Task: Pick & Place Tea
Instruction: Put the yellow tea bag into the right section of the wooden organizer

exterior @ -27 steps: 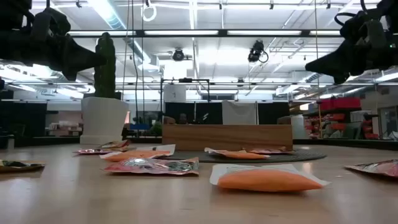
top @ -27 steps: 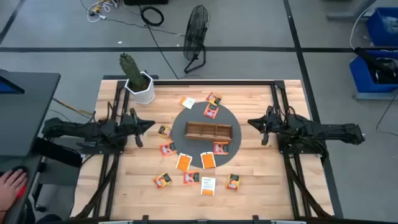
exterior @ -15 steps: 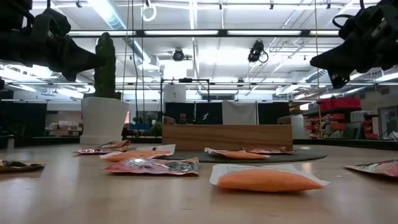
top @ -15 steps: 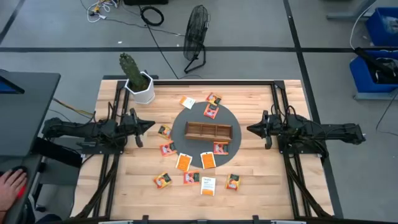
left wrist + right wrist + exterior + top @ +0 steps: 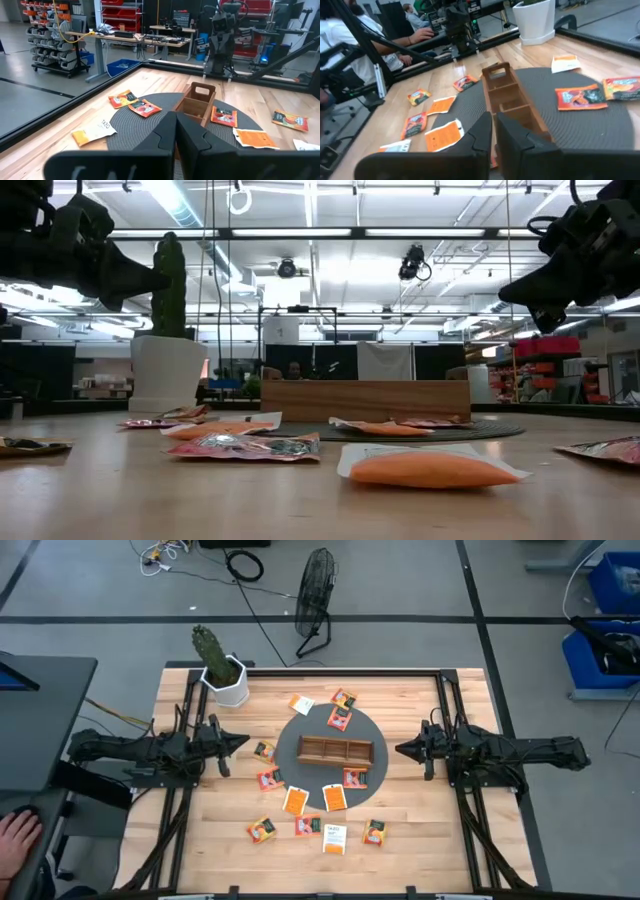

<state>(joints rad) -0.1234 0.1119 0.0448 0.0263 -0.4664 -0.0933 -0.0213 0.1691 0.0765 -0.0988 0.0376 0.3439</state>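
From my remote station, I see the right gripper [image 5: 402, 749] hanging above the table just right of the round dark mat [image 5: 287, 750], fingers pressed together and holding nothing. The left gripper [image 5: 243, 740] hangs mirrored at the mat's left side, its fingers likewise pressed together and empty. Between them, the wooden compartment tray [image 5: 335, 751] sits at the mat's centre. The tea sachets [image 5: 294, 801] lie scattered flat around the tray, some on the mat, others on the bare wooden table [image 5: 420, 830], none in the tray. A white pot with a cactus [image 5: 222, 670] stands at the table's far left corner. A person's hand [image 5: 14, 840] shows beyond the table's left edge.
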